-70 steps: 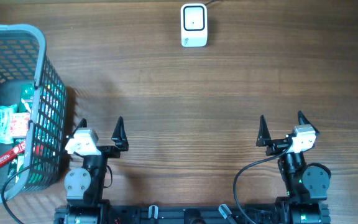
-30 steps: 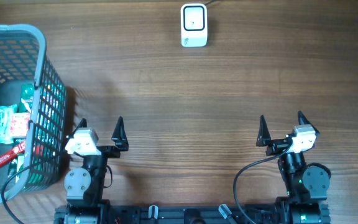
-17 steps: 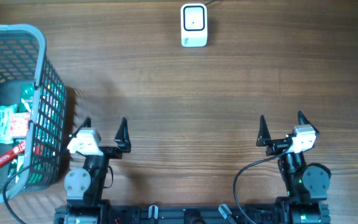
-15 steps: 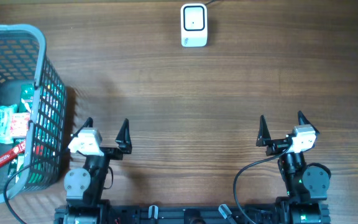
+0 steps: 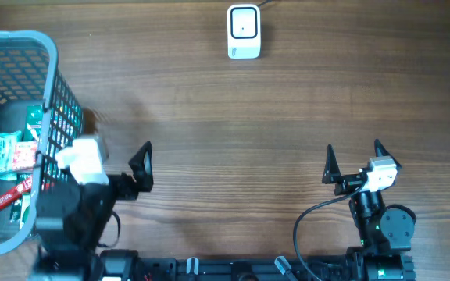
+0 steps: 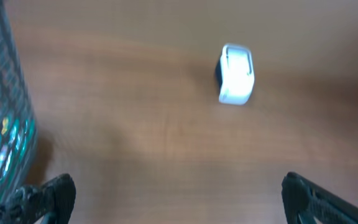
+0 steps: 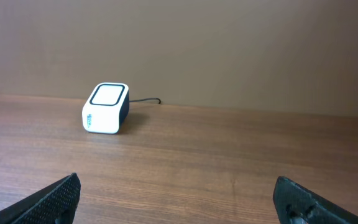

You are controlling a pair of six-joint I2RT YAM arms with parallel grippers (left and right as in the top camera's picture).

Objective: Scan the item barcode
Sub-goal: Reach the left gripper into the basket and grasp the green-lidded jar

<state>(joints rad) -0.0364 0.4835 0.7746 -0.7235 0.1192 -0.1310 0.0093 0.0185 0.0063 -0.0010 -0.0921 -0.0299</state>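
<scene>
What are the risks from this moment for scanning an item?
1. The left gripper, open, hangs close beside the basket; it may hit the rim or catch the mesh.
2. The items lie packed together inside; the gripper may take two, or none.

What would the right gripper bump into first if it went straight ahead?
Probably nothing: the right gripper points across bare table, and the white scanner sits well off to its left. Depth is hard to judge.
</scene>
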